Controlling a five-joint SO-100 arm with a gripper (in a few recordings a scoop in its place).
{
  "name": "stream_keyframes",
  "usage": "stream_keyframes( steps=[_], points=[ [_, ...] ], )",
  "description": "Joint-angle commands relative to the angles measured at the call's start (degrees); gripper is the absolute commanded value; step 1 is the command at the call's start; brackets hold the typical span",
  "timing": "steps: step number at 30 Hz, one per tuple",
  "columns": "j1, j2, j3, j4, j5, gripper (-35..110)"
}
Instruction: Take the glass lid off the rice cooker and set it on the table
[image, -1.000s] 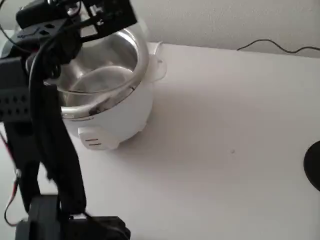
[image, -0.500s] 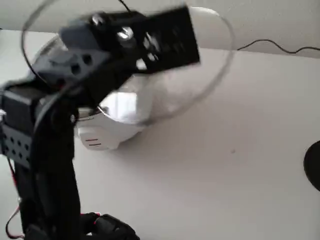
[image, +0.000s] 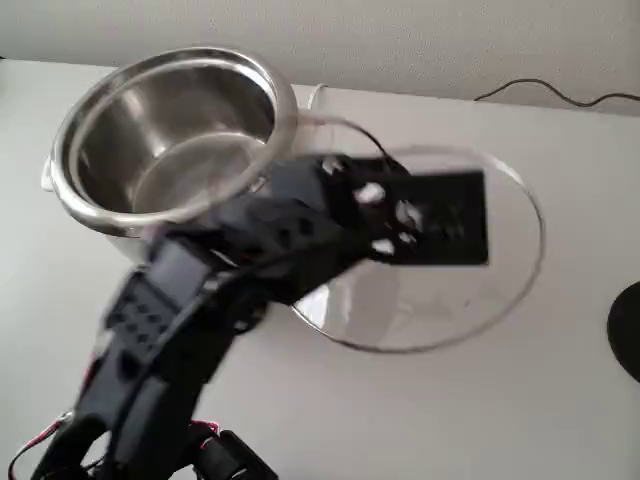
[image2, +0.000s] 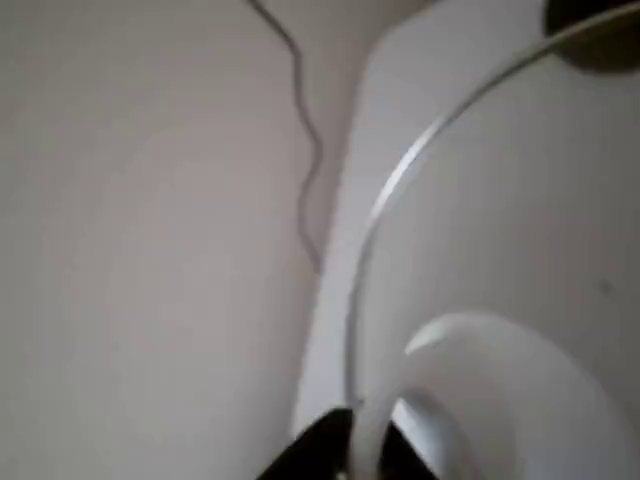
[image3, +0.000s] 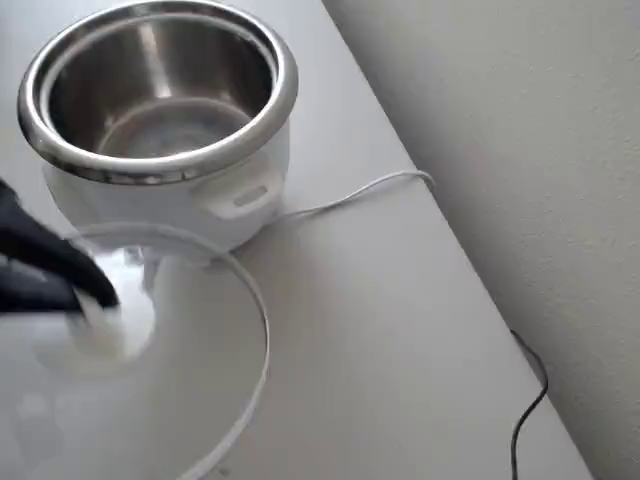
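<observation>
The tool (image: 400, 225) is carried at the end of the black arm (image: 200, 310), which reaches from the near left of the fixed view toward the centre of the table (image: 450, 420). The tool is closed around the white knob (image3: 118, 322) of the glass lid (image: 505, 285); in the overhead view a dark finger (image3: 60, 262) lies against the knob, and in the wrist view a dark fingertip (image2: 320, 445) sits just beside the knob's rounded white edge.

The glass lid is off the rice cooker (image: 170, 130) and is held in front of it in the fixed view, over bare table surface. Its thin metal rim is visible as a bright arc in the wrist view and the overhead view. The lid is held above the table, not touching it.

The rice cooker stands at the far left of the table in the fixed view. Its steel inner pot is uncovered and appears empty. A white cord (image3: 350, 195) runs from the cooker across the table.

A thin black cable (image: 560, 95) lies at the far right edge of the table, against the wall. A dark round object (image: 627, 330) is cut off by the right border of the fixed view.
</observation>
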Motion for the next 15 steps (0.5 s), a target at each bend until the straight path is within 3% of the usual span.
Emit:
stream_keyframes(
  steps=[1, 15],
  points=[
    [5.63, 3.60, 0.35, -10.90, -1.41, 0],
    [10.99, -11.43, 0.35, -27.16, -4.13, 0]
  ],
)
